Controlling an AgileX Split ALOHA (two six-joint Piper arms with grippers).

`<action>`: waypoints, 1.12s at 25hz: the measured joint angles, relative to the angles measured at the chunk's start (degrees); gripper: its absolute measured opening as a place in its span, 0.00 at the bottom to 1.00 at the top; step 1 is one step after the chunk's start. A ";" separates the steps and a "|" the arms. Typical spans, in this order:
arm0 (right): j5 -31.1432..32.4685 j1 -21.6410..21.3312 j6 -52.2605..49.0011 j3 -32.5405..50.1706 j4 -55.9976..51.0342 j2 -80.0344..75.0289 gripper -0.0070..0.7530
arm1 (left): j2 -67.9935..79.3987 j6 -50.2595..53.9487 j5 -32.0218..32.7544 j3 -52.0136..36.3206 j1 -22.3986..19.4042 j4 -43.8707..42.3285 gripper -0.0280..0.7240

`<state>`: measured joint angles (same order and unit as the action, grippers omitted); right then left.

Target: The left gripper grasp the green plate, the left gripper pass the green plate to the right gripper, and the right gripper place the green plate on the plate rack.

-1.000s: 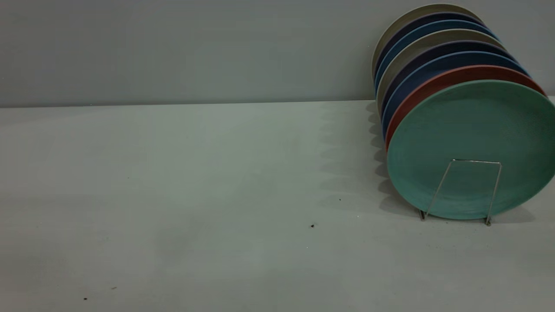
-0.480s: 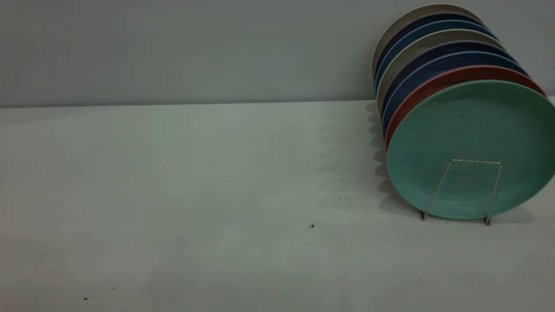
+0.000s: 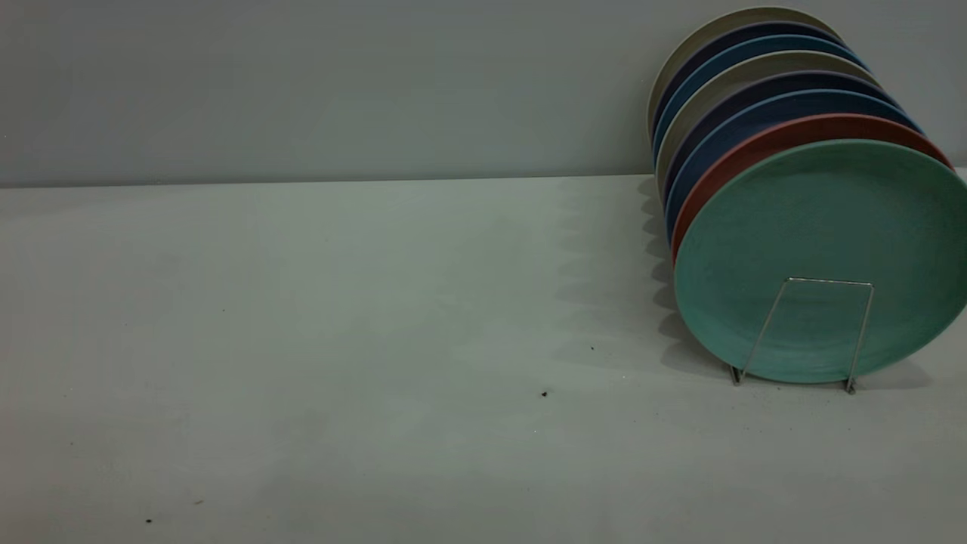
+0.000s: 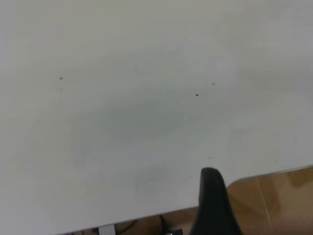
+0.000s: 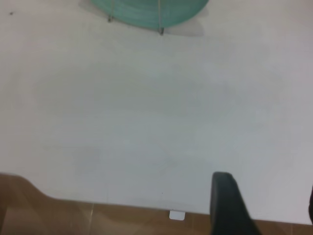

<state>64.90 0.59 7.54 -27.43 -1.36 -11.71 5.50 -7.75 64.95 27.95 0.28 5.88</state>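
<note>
The green plate (image 3: 823, 227) stands upright at the front of a row of plates in the plate rack (image 3: 861, 332), behind the rack's front wire loop. Its lower edge (image 5: 146, 10) and the rack's wire feet (image 5: 160, 30) also show far off in the right wrist view. Neither gripper shows in the exterior view. The right gripper (image 5: 267, 191) hangs over the table's near edge, open and empty. Of the left gripper only one black finger (image 4: 211, 196) shows, over the near table edge, with nothing beside it and nothing held.
Behind the green plate stand a salmon-pink plate (image 3: 763, 147), several blue plates (image 3: 725, 128) and grey ones (image 3: 702, 45). The white table (image 3: 340, 340) ends at a wall behind. Brown floor (image 4: 274, 200) shows past the table's near edge.
</note>
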 joint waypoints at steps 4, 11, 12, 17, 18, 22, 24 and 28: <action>0.00 0.00 0.00 0.00 0.00 0.00 0.52 | 0.00 0.00 0.00 0.00 0.00 0.29 0.76; -0.04 -0.07 0.00 0.31 0.00 2.23 0.52 | -2.76 0.00 0.00 0.00 0.16 0.40 0.76; -0.04 -0.13 0.00 0.32 0.00 3.87 0.52 | -4.06 0.00 0.04 0.00 0.16 0.40 0.76; 0.24 -0.52 -0.06 0.37 0.00 12.50 0.52 | -6.66 0.00 0.32 0.00 0.16 0.55 0.76; 0.24 -0.59 -0.06 0.37 0.00 12.67 0.52 | -6.79 0.00 0.27 0.00 0.16 0.55 0.76; 0.24 -0.59 -0.06 0.37 0.00 12.68 0.52 | -6.79 0.00 0.28 0.00 0.16 0.60 0.76; 0.24 -0.59 -0.06 0.37 0.00 12.68 0.52 | -6.79 0.00 0.28 0.00 0.16 0.60 0.76; 0.24 -0.59 -0.06 0.37 0.00 12.68 0.52 | -6.79 0.00 0.28 0.00 0.16 0.60 0.76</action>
<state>65.14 0.00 7.48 -27.06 -1.36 0.96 -1.29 -7.75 65.23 27.95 0.44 6.48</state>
